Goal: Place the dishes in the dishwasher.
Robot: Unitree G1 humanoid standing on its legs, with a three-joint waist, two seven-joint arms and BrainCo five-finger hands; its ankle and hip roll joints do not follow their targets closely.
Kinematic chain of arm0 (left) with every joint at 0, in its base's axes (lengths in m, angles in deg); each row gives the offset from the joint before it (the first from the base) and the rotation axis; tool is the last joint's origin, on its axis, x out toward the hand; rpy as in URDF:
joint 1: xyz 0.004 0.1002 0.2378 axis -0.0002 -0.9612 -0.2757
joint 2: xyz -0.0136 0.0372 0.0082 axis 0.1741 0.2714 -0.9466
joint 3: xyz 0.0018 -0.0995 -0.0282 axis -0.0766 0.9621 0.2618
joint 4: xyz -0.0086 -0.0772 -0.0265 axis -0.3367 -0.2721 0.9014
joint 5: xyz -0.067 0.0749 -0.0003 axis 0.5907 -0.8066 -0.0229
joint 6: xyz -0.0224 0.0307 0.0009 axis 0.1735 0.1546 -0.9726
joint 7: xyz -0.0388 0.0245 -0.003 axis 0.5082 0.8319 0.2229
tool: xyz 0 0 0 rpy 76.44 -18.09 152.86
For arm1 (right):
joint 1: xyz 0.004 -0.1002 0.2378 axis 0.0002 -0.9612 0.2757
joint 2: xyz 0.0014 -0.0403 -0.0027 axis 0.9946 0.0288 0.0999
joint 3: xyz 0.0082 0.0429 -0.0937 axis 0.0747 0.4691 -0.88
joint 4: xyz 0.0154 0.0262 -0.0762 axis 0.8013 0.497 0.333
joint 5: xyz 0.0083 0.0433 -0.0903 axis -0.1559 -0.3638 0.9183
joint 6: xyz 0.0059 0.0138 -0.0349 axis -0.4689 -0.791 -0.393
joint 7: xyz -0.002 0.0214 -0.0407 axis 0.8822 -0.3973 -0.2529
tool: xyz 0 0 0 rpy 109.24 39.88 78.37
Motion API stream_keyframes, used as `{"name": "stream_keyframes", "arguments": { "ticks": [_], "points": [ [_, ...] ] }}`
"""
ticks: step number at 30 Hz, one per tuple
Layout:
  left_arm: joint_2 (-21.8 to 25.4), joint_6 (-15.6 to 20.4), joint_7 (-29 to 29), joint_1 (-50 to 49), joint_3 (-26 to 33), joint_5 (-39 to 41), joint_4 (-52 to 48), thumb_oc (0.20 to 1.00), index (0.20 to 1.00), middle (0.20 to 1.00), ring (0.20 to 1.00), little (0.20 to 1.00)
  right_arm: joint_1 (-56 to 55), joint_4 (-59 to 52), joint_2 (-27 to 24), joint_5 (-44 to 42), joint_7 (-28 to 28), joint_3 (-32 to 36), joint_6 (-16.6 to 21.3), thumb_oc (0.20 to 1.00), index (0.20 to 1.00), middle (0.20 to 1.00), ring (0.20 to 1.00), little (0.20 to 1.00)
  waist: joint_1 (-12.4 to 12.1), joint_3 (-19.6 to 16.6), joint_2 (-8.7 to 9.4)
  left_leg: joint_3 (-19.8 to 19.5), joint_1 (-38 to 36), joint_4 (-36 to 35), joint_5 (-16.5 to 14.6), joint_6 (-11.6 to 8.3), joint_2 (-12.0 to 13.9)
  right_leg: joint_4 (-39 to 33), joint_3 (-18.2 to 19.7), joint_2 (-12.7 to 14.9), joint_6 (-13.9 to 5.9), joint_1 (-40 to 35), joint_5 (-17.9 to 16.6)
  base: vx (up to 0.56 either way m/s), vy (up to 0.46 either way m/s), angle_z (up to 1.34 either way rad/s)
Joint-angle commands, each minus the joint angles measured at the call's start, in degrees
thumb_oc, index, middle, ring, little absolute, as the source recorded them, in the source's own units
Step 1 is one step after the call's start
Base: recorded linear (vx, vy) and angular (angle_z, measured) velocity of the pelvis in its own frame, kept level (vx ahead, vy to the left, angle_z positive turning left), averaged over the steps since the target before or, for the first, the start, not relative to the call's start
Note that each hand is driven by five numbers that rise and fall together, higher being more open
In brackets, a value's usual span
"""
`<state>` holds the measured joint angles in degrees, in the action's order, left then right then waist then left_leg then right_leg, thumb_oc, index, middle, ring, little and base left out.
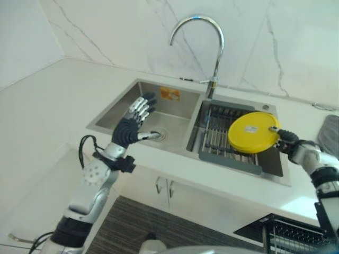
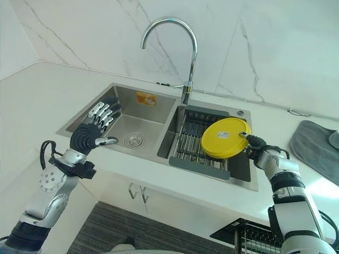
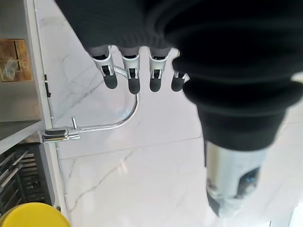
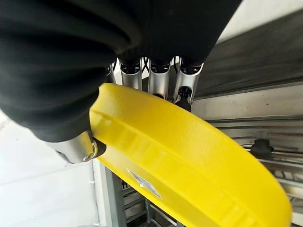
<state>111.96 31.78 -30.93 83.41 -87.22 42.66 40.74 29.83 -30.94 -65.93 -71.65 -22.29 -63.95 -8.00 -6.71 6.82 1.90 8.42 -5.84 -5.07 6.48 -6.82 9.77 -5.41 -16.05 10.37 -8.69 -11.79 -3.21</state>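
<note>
Right eye view: white marble counter (image 2: 47, 100), steel sink (image 2: 124, 106); right hand (image 2: 257, 148) fingers round yellow plate (image 2: 225, 138), left hand (image 2: 92, 132) fingers straight

place: kitchen | evidence: steel double sink (image 2: 119, 124), arched tap (image 2: 183, 47), marble counter (image 2: 37, 100), cabinet doors (image 2: 159, 203)

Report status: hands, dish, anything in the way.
Right hand shut on yellow plate, held tilted above the sink rack. Left hand open over the left basin, empty. Nothing blocking the plate.
</note>
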Motion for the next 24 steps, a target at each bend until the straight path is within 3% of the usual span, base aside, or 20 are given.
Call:
{"name": "stream_keyframes", "arguments": {
  "ticks": [1,10,15,18,22,24],
  "points": [
    [1.19,2.90,0.52,5.51,-1.75,1.94,0.61,1.000,1.000,1.000,1.000,1.000,6.69,-3.08,-0.84,-6.61,-1.32,-0.60,6.88,0.200,0.200,0.200,0.200,0.200,-1.80,-0.74,0.33,-0.64,-3.69,0.07,-7.17,-2.22,3.43,0.41,-3.73,1.25,-0.91,-0.89,4.04,0.00,0.000,0.00],
    [1.08,3.68,-1.37,2.68,0.46,2.14,0.06,1.000,1.000,1.000,1.000,1.000,1.20,-17.66,2.44,-12.58,-3.78,4.68,16.27,0.200,0.200,0.200,0.200,0.200,-0.42,-1.14,-0.48,0.24,-4.19,0.07,-6.89,-2.49,4.36,0.41,-3.45,0.29,0.08,-0.55,4.47,0.01,-0.085,0.00],
    [0.66,4.26,-2.22,0.11,2.36,1.83,-1.16,1.000,1.000,1.000,1.000,1.000,-2.60,-28.99,3.95,-14.15,-6.13,7.67,18.18,0.200,0.200,0.200,0.200,0.200,1.06,-1.35,-1.10,1.82,-4.41,0.07,-6.24,-2.89,5.45,0.41,-2.53,-0.81,0.98,0.47,4.70,0.02,-0.128,0.00],
    [-0.47,6.57,-1.61,-1.64,3.63,3.03,-2.40,1.000,1.000,1.000,1.000,1.000,-6.96,-38.50,5.15,-14.56,-8.21,10.47,18.52,0.200,0.200,0.200,0.200,0.200,2.16,-1.03,-1.42,2.89,-4.24,0.07,-6.06,-2.82,5.10,0.41,-1.29,-1.39,1.23,1.63,4.43,-0.05,0.012,-0.11],
    [-3.72,10.25,1.83,-5.08,6.09,0.38,-4.75,1.000,1.000,1.000,1.000,1.000,-10.19,-46.36,7.60,-14.58,-6.02,12.13,17.52,0.200,0.200,0.200,0.200,0.200,0.93,0.87,-0.45,-7.10,-2.74,6.34,-8.37,-1.21,1.22,0.41,5.39,-1.41,1.74,2.96,3.34,-0.11,0.233,-0.47],
    [-4.19,10.89,1.99,-5.40,6.60,-0.71,-5.25,1.000,1.000,1.000,1.000,1.000,-10.61,-47.96,8.48,-14.90,-6.15,12.06,17.99,0.200,0.200,0.200,0.200,0.200,0.58,1.30,-0.03,-8.90,-2.31,7.32,-10.71,-0.33,-0.35,0.41,6.99,-0.87,1.41,3.37,2.91,-0.16,0.335,-1.23]
  ]
}}
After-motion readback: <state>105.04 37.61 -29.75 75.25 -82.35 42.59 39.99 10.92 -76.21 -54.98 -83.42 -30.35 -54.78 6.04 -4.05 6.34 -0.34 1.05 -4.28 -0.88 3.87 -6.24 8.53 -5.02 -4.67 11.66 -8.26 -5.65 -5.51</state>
